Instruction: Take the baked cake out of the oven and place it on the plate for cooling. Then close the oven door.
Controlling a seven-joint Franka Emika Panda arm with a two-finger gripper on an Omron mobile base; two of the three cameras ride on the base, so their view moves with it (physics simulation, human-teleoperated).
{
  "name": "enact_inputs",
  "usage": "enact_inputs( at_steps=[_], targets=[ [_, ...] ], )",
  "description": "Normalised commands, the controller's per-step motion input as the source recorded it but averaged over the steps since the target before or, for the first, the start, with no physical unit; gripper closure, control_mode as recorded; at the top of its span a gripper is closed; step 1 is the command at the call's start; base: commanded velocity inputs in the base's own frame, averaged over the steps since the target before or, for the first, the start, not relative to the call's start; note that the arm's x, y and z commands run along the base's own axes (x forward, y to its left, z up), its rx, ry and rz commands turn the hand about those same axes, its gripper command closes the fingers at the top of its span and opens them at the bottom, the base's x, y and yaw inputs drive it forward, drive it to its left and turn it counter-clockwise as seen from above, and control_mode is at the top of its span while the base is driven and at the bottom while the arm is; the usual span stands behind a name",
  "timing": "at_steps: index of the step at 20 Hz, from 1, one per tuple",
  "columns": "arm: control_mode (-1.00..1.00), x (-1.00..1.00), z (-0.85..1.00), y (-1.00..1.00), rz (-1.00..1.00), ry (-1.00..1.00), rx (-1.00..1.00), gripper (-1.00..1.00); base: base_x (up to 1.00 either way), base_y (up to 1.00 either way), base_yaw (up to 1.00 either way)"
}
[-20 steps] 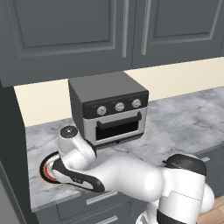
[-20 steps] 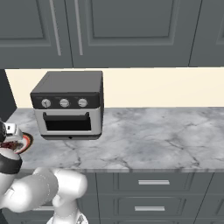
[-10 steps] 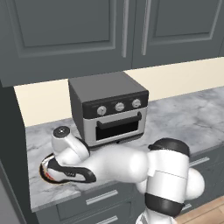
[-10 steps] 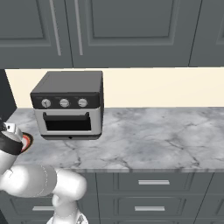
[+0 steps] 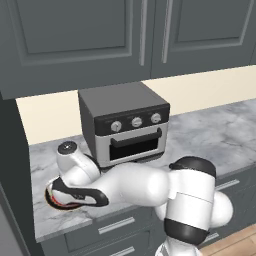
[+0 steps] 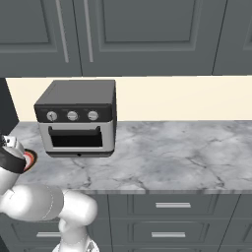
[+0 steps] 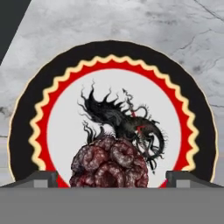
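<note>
Fingers wide, seemingly clear of cake.

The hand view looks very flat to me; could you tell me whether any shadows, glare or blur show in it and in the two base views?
Hand view: the cake and the plate are sharp and evenly lit, no glare, no clear cast shadow. Left base view: soft shade under the oven, no blur. Right base view: the same even rendered light, with a dark band beneath the oven.

You see a grey marbled stone worktop with dark grey drawers beneath. Dark grey wall cabinets hang above.
</note>
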Motion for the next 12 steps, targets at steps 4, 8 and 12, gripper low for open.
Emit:
enact_inputs(
  at_steps=[4, 8, 12],
  targets=[
    [-1.00, -0.27, 0.40, -0.23, 0.00, 0.00, 0.00, -1.00, 0.00, 0.00, 0.00],
    [-1.00, -0.53, 0.42, -0.43, 0.00, -0.01, 0.02, -1.00, 0.00, 0.00, 0.00],
    [-1.00, -0.60, 0.27, -0.61, 0.00, 0.00, 0.06, -1.00, 0.00, 0.00, 0.00]
  ],
)
